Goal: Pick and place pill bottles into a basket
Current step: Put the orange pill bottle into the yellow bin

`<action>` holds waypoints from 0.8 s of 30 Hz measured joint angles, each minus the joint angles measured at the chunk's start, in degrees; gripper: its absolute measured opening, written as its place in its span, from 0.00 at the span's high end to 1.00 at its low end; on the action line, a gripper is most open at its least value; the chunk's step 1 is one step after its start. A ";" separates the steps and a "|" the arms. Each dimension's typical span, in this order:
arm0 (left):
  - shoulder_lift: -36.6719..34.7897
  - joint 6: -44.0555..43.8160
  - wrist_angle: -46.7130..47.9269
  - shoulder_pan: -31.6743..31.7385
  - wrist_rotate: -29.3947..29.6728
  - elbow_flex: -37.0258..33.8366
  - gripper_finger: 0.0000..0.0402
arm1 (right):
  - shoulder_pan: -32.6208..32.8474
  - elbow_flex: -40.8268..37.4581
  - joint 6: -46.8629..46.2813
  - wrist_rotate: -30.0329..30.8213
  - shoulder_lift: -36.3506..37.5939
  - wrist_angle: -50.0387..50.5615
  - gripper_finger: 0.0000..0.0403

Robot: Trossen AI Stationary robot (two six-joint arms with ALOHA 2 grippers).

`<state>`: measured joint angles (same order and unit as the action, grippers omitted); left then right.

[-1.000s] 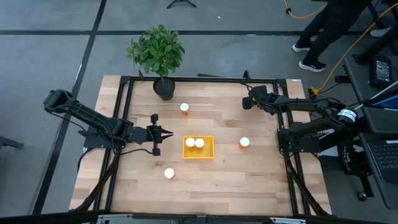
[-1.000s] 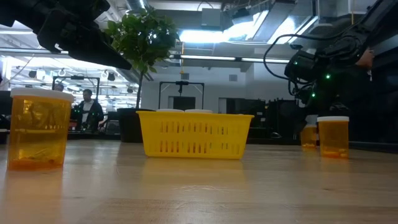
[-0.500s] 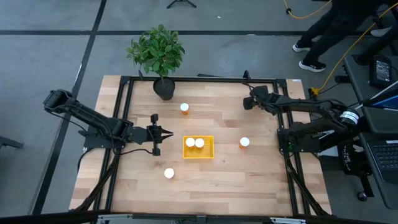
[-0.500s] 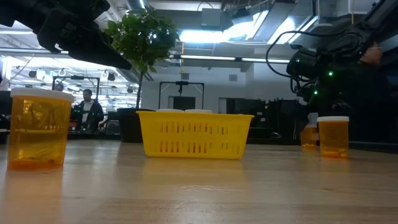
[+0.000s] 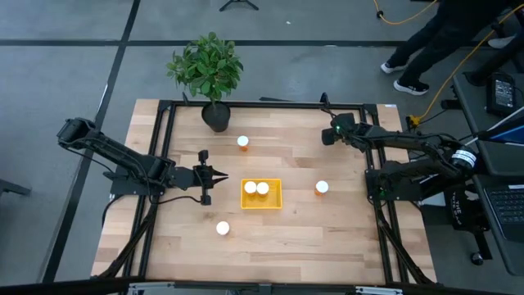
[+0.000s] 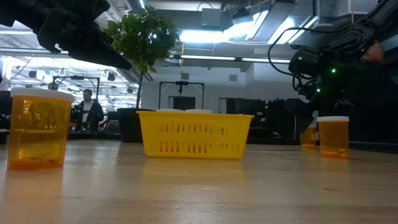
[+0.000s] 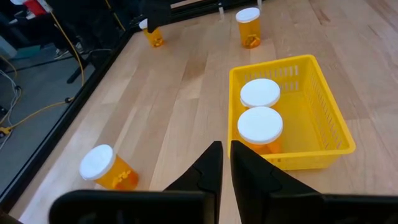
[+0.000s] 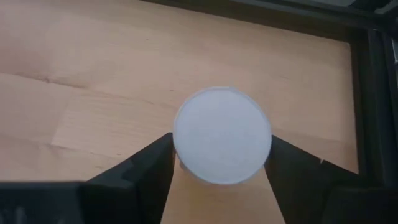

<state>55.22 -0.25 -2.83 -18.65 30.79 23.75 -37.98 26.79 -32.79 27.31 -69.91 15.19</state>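
Pill bottles: small cylinders, translucent orange bodies, round white caps. Basket [image 5: 261, 204]: rectangular, bright yellow, low slatted walls, mid-counter [image 5: 278, 242].

Two capped bottles [image 7: 260, 93] [image 7: 260, 126] stand upright inside the basket, side by side, caps touching or nearly so. One bottle [image 5: 243, 142] stands near the potted plant [image 5: 207, 69] at the far edge. One bottle [image 5: 322, 188] stands to the right of the basket, apart from it. One bottle [image 5: 223, 229] sits on the near-left of the basket, well apart.

Right pincer [image 8: 221, 163] is at the far right corner of the counter, fingers straddling a sixth bottle's white cap [image 8: 221, 135]. The cap fills the gap between the fingers; both fingers sit right at its sides, but a firm grasp cannot be told.

Left pincer [image 7: 222, 165] hangs just left of the basket, clenched, fingertips together, holding nothing.

Against a second ago: the right arm has shifted slightly at the far right corner and its fingers have drawn in toward the cap. Left arm, basket and the other bottles lie unchanged.

A person [image 6: 89, 111] stands far back in the room.
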 joint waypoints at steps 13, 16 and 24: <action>-0.01 0.00 0.00 0.00 0.01 0.00 0.93 | 0.10 0.00 0.45 -0.20 0.00 -0.42 0.44; 0.00 0.00 0.00 0.00 0.01 0.00 0.93 | 0.40 0.00 0.71 -0.94 0.00 -0.48 0.44; -0.01 0.00 0.00 0.01 0.01 0.00 0.93 | 2.47 0.79 4.29 -2.87 0.58 -0.69 0.44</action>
<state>55.21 -0.25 -2.83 -18.65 30.81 23.75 -35.51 27.57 -28.50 24.44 -69.33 14.50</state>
